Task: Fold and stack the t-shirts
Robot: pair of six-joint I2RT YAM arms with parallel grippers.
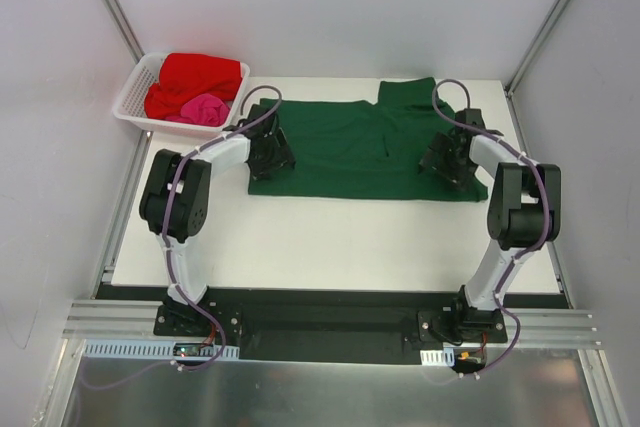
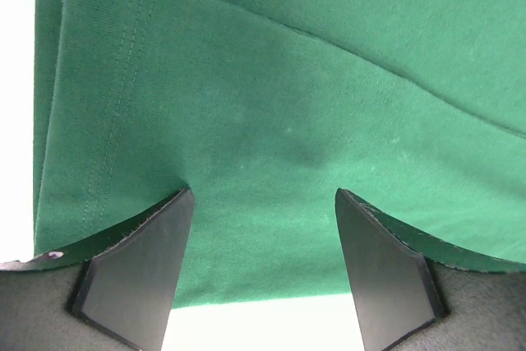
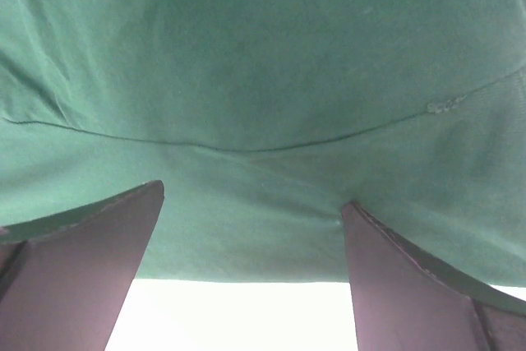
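A dark green t-shirt (image 1: pixel 360 147) lies spread flat across the far half of the white table (image 1: pixel 330 237). My left gripper (image 1: pixel 270 152) stands open over the shirt's near left corner. In the left wrist view the green cloth (image 2: pixel 288 104) lies flat between the spread fingers of the gripper (image 2: pixel 263 192), with nothing pinched. My right gripper (image 1: pixel 445 162) stands open over the near right part of the shirt. In the right wrist view the cloth (image 3: pixel 263 80) shows a fold line, and that gripper (image 3: pixel 253 195) is wide apart above its hem. A red t-shirt (image 1: pixel 200 77) and a pink one (image 1: pixel 205 109) lie bunched in the basket.
A white lattice basket (image 1: pixel 130 107) sits at the table's far left corner. Grey walls close in the left, right and back sides. The bare white tabletop runs from the shirt's near hem to the arm bases.
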